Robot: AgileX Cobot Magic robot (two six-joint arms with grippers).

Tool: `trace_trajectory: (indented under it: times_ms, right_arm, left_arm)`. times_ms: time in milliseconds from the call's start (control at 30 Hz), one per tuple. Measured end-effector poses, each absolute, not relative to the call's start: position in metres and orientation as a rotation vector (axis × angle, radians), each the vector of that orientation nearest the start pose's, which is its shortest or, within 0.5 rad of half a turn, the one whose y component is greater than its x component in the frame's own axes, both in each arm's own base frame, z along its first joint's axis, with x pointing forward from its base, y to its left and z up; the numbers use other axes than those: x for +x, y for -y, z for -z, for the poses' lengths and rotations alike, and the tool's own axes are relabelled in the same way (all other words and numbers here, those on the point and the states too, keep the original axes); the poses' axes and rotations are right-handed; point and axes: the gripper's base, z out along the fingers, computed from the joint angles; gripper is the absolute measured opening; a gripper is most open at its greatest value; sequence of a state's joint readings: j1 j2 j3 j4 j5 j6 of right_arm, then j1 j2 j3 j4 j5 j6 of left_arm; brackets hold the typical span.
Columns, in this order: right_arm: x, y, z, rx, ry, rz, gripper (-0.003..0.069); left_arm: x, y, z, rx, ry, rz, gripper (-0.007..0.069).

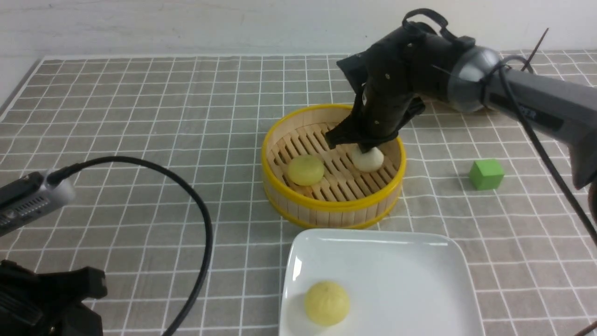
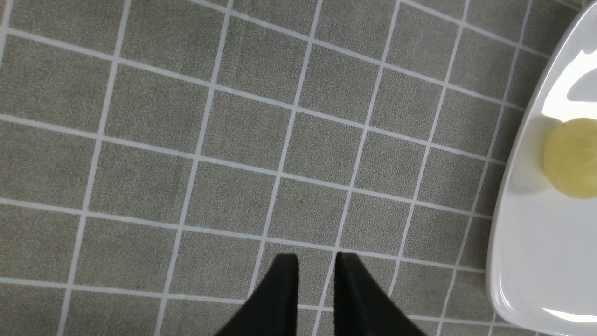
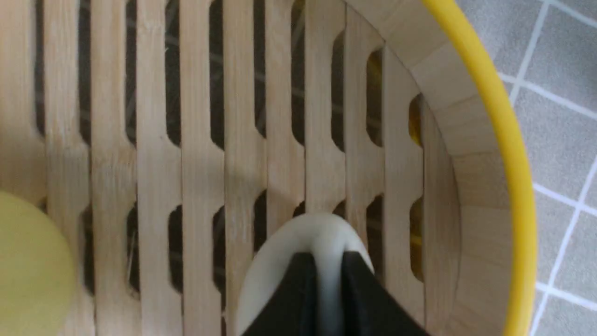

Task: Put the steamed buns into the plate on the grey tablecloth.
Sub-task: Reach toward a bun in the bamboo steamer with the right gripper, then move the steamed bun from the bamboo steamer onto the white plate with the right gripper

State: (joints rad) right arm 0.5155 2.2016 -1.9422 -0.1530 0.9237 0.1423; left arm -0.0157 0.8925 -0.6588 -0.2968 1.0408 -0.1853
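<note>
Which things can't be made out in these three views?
1. Front view: part of the whitish bun, hidden behind the right gripper's black jaws.
2. Right wrist view: most of the whitish bun, covered by the jaws. Whether it rests on the steamer basket floor is unclear.
3. Front view: near edge of the plate, cut off by the frame.
4. Left wrist view: part of the yellow bun, cut by the frame.

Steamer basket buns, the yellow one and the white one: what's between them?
Just bare bamboo slats between the yellow bun and white bun, seen in the front view.
</note>
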Motion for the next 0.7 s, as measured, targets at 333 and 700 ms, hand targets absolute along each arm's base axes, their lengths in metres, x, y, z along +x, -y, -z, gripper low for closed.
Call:
trace_trajectory:
  times_ms: [333, 700]
  right_arm:
    - [0.330, -0.190, -0.401, -0.558, -2.507, -0.267, 0.0022]
    - [0.245, -0.196, -0.277, -0.715, -2.863, -0.357, 0.0028]
  left_arm:
    - [0.138, 0.025, -0.271, -0.370, -2.733, 0.440, 0.0162]
    - [0.138, 0.024, -0.271, -0.364, -2.733, 0.423, 0.0179]
